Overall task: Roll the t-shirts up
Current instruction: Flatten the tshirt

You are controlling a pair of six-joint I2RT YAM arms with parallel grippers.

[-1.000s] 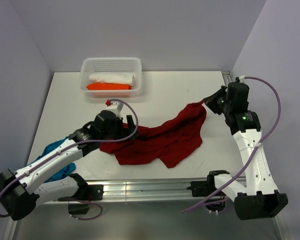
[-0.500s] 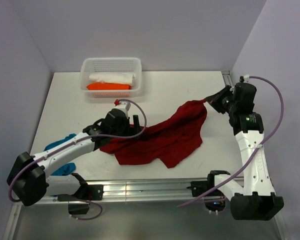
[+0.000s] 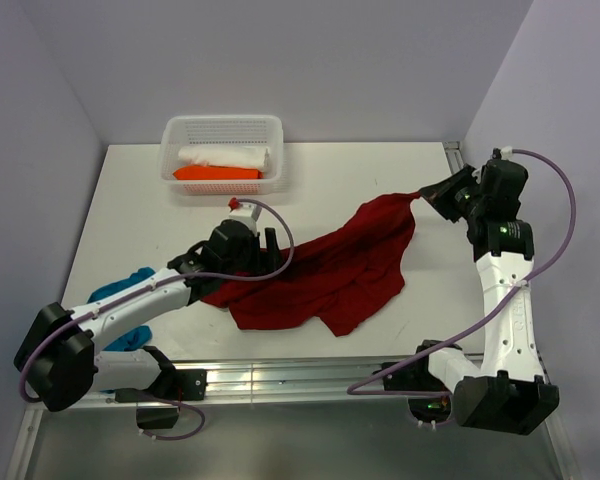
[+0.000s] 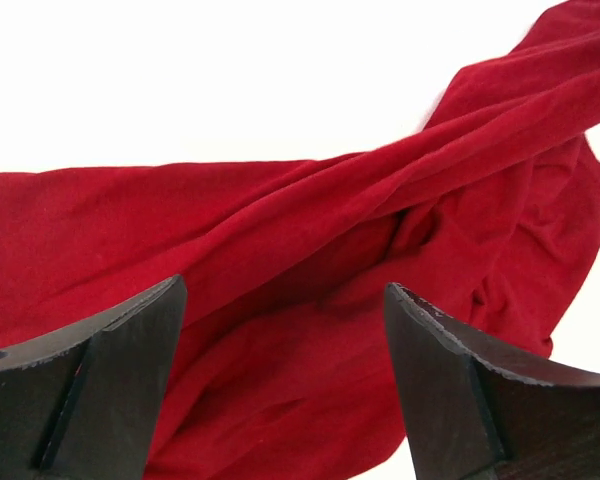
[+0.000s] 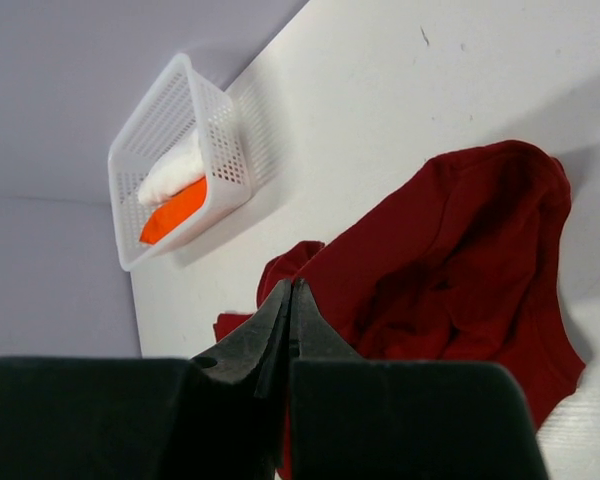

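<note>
The dark red t-shirt (image 3: 330, 275) lies crumpled across the middle of the table. My right gripper (image 3: 420, 196) is shut on its far right corner and holds that corner lifted, so the cloth is stretched toward it. In the right wrist view the shut gripper (image 5: 292, 285) has the red shirt (image 5: 450, 260) below it. My left gripper (image 3: 271, 246) is open over the shirt's left part. In the left wrist view the gripper (image 4: 283, 290) straddles red folds (image 4: 310, 250) without gripping them. The teal t-shirt (image 3: 117, 290) lies bunched at the near left, partly hidden by my left arm.
A white perforated basket (image 3: 223, 128) stands at the back left with a white roll (image 3: 225, 156) and an orange roll (image 3: 215, 173) inside. The basket also shows in the right wrist view (image 5: 220, 150). A metal rail (image 3: 290, 375) runs along the table's near edge.
My right gripper has moved right and away with the shirt corner, drawing the cloth tauter. My left gripper has moved right, over the shirt's left part.
</note>
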